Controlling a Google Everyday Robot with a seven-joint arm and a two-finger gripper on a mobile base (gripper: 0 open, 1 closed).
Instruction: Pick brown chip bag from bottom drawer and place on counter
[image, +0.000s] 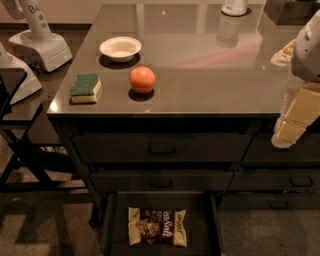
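Note:
The brown chip bag (157, 226) lies flat in the open bottom drawer (114, 225), near its middle, with dark brown centre and cream ends. The glossy grey-brown counter (200, 75) spans the upper part of the view above the dark drawers. My gripper (290, 127) hangs at the right edge of the view, just in front of the counter's front edge, pointing down. It is well above and to the right of the bag and holds nothing that I can see.
On the counter stand a white bowl (120, 48), an orange (142, 79), a green-topped sponge (85, 88) and a white container (234, 7) at the back. Two handled drawers (162, 148) are shut above the bottom one. A dark chair frame (20, 150) stands at left.

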